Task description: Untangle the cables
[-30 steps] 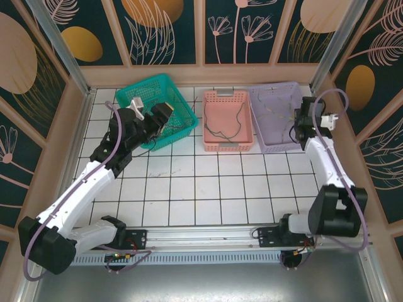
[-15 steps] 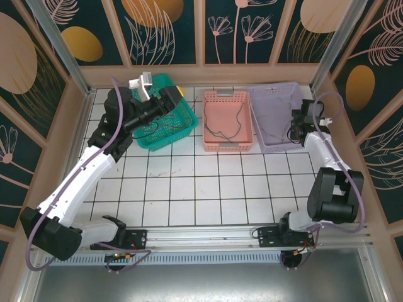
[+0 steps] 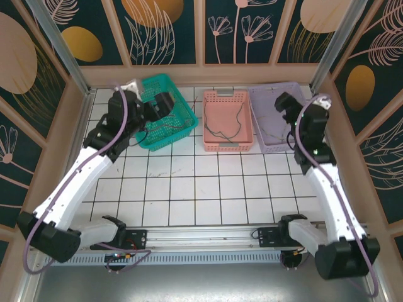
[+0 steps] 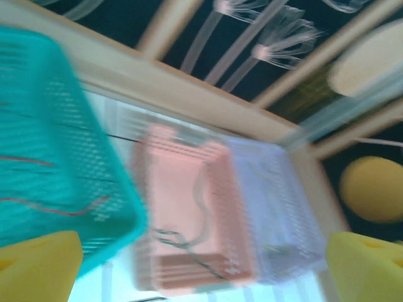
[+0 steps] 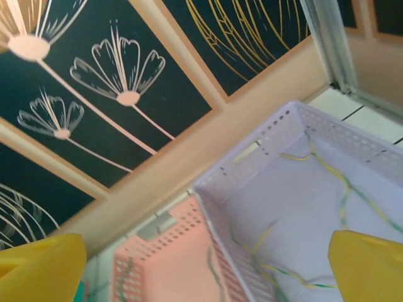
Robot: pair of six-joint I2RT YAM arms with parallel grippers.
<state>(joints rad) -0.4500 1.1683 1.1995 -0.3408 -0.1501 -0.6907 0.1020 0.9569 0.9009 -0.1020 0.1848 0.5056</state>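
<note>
The cables lie sorted in three baskets. A red cable (image 3: pixel 165 130) (image 4: pixel 63 207) rests in the teal basket (image 3: pixel 184 107) (image 4: pixel 56 126). A dark green cable (image 3: pixel 220 132) (image 4: pixel 189 251) (image 5: pixel 214 270) lies in the pink basket (image 3: pixel 228 95) (image 4: pixel 182 189) (image 5: pixel 170 264). Yellow-green cables (image 3: pixel 274 129) (image 5: pixel 343 182) lie in the lilac basket (image 3: pixel 277 89) (image 4: pixel 271 207) (image 5: pixel 252 151). My left gripper (image 3: pixel 164 104) (image 4: pixel 204 267) hangs open above the teal basket, holding nothing. My right gripper (image 3: pixel 283 102) (image 5: pixel 204 267) hangs open above the lilac basket, also holding nothing.
The three baskets stand in a row along the back wall (image 3: pixel 201 74) of the white tiled table (image 3: pixel 201 182). Wooden side walls (image 3: pixel 63 126) close in the left and right. The left wrist view is blurred by motion.
Both grippers opened wider; the right was shut a second ago. The left gripper stayed above the teal basket. The right arm swung up and left over the lilac basket.
</note>
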